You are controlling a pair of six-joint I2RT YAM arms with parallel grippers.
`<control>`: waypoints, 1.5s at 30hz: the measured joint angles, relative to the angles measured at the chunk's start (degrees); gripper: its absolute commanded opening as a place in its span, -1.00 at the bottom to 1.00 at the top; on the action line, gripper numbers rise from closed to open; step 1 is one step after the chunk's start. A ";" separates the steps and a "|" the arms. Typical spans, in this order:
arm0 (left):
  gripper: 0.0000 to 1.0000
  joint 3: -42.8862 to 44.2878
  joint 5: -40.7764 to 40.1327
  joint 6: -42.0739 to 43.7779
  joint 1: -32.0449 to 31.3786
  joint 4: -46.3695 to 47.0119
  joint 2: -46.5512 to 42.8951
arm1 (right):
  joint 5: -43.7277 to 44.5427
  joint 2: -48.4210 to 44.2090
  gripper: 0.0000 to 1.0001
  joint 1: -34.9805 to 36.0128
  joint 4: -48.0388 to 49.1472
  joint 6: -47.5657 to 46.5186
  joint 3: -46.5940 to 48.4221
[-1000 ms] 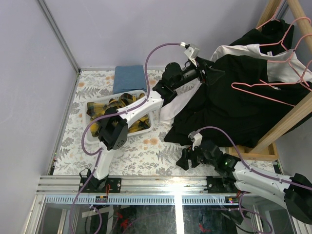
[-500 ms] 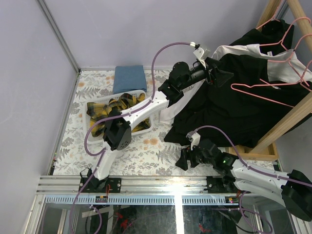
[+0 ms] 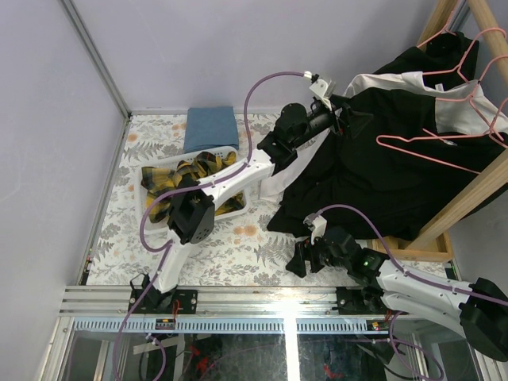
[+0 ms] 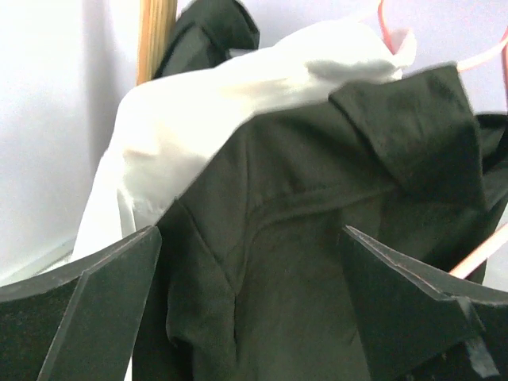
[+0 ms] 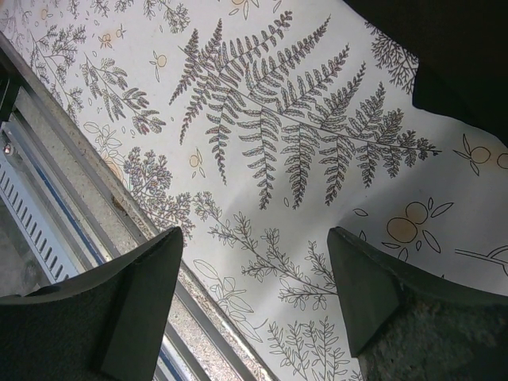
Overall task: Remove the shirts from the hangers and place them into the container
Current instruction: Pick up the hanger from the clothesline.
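The left arm reaches to the far right of the fern-printed bench point(image 3: 238, 246). Its claw point(image 3: 357, 119) is up against the large black shirts point(image 3: 397, 175) that hang in a heap on the light wooden rack point(image 3: 468, 194). In the left wrist view this claw point(image 4: 250, 238) is released, with both fingers point(image 4: 103, 294) spread wide and nothing between them. The collar and shoulder of a black shirt point(image 4: 333, 159) lie just beyond the fingers. A white long-sleeved shirt point(image 4: 238, 103) is draped behind and above it, with a thin pink wire hanger point(image 4: 476, 254) showing at the right edge.

From above, the white shirt point(image 3: 381, 82) sits between layers of black fabric. Pink wire hangers point(image 3: 444, 151) lie over the pile, and another point(image 3: 464, 55) is hooked higher on the rack. The black cloth trails down onto the bench and touches the long wooden tray point(image 3: 421, 252) at the near right.

The shallow white perforated plastic basket point(image 3: 148, 173) stands on the left half of the bench. The yellow-and-black plaid shirt point(image 3: 186, 178) lies crumpled inside it. A folded blue cloth point(image 3: 211, 127) lies just beyond its far side.

The right claw point(image 3: 300, 258) hangs low near the near edge, just beside the black hem. It is released and empty point(image 5: 255, 238), with bare printed bench point(image 5: 262, 143) between its fingers.
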 measured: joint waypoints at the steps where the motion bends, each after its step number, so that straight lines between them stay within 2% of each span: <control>1: 0.79 1.03 0.07 -0.31 0.15 -0.07 0.39 | 0.00 0.00 0.62 0.00 0.00 -0.02 0.00; 3: 0.77 4.98 0.70 -1.27 0.63 -0.31 2.19 | 0.00 0.07 0.62 0.00 0.00 0.00 0.00; 6: 0.62 12.87 3.67 -3.39 1.51 -0.57 6.19 | 0.00 0.50 0.62 0.00 0.00 0.00 0.00; 9: 0.62 19.15 7.04 -5.44 2.12 -0.85 9.99 | -0.04 1.01 0.62 0.00 0.37 0.02 0.00; 16: 0.65 20.72 9.86 -7.28 2.47 -2.58 12.76 | -0.11 1.86 0.62 0.00 1.51 0.09 0.00; 18: 0.53 20.72 10.67 -7.80 2.47 -2.97 12.79 | -0.13 2.12 0.62 0.00 1.84 0.20 0.00; 23: 0.00 20.70 14.08 -8.94 2.19 -2.95 12.79 | -0.15 3.08 0.62 0.00 3.06 0.39 0.00; 26: -0.08 19.67 15.65 -8.94 1.79 -2.38 12.39 | -0.15 3.41 0.62 0.00 3.50 0.42 0.00; 32: -0.08 18.12 19.34 -8.96 0.68 -2.19 11.34 | -0.15 3.65 0.62 0.00 3.76 0.44 0.00; 34: 0.04 17.90 20.94 -9.01 0.46 -2.23 10.75 | -0.15 3.85 0.63 0.00 4.00 0.44 0.00; 37: 0.06 17.53 22.56 -8.96 0.17 -2.19 9.60 | -0.15 4.26 0.62 0.00 4.50 0.44 0.02; 45: 0.50 17.40 23.65 -8.83 -0.83 -1.88 7.93 | -0.15 4.52 0.63 0.00 4.59 0.44 0.13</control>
